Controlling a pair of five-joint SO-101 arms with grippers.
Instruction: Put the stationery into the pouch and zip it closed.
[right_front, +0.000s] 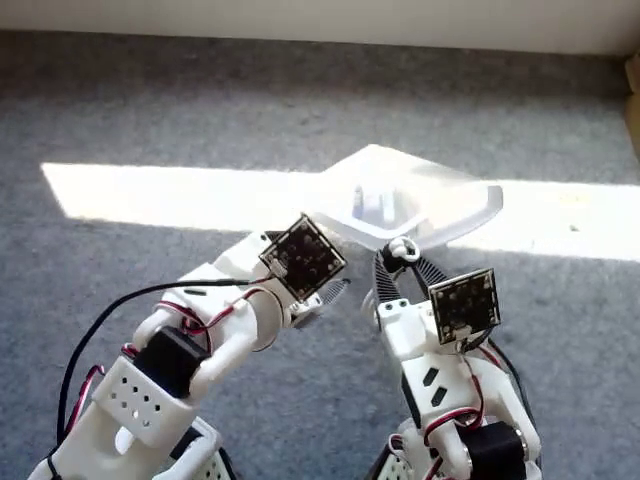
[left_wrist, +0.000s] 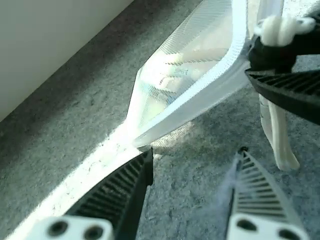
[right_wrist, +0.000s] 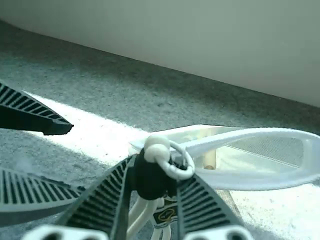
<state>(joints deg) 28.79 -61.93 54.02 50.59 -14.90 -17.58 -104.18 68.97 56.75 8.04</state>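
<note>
The translucent white pouch (right_front: 420, 195) lies on the grey carpet in a band of sunlight, and its zipper mouth (right_wrist: 260, 155) gapes as a loop. Stationery (right_front: 370, 205) shows faintly through its mesh (left_wrist: 175, 75). My right gripper (right_wrist: 155, 167) is shut on the black zipper pull (right_wrist: 150, 182) with its white ring (right_wrist: 175, 162), at the pouch's near corner (right_front: 400, 255). My left gripper (left_wrist: 194, 156) stands open just beside that corner, well above the carpet, holding nothing. The right gripper (left_wrist: 285, 55) with the pull appears close by in the left wrist view.
Grey carpet (right_front: 150, 120) covers the whole surface, with a pale wall (right_wrist: 200, 35) along the far side. The two grippers sit close together at the pouch's near edge, and the left gripper's fingers (right_wrist: 30, 120) show in the right wrist view.
</note>
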